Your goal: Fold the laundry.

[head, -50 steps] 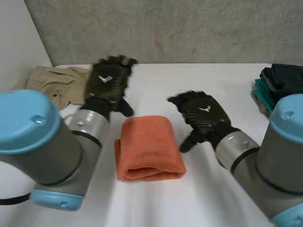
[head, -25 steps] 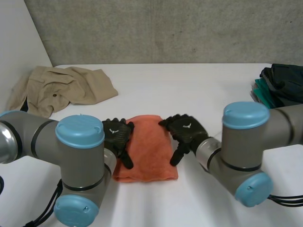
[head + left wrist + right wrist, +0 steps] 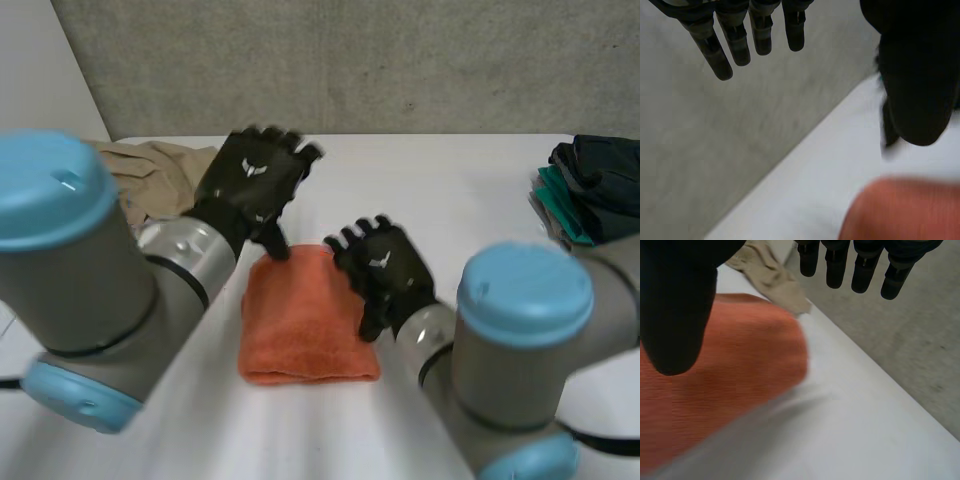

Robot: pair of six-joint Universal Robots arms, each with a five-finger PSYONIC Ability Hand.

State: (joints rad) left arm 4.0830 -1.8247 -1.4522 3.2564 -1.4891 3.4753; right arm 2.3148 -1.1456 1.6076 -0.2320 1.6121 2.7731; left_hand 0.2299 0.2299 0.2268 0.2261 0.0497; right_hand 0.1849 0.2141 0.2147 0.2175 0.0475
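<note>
A folded orange towel (image 3: 305, 315) lies on the white table (image 3: 450, 190) in the head view. My left hand (image 3: 252, 183) hovers over the towel's far left corner, fingers straight and open, holding nothing. My right hand (image 3: 384, 272) is raised beside the towel's right edge, fingers spread and open, empty as well. In the left wrist view my straight fingers (image 3: 732, 42) and thumb (image 3: 912, 80) hang above the table with the orange towel (image 3: 905, 210) below. In the right wrist view the towel (image 3: 715, 385) lies under my thumb (image 3: 677, 305), apart from it.
A crumpled beige garment (image 3: 150, 175) lies at the table's far left, also seen as beige cloth (image 3: 767, 272) past the towel. A stack of dark and teal folded clothes (image 3: 590, 190) sits at the right edge. A grey wall (image 3: 350, 60) stands behind the table.
Both hands rested on the towel's sides half a second ago. Now they have lifted off it: the left rose toward the far left corner, the right lifted beside the right edge.
</note>
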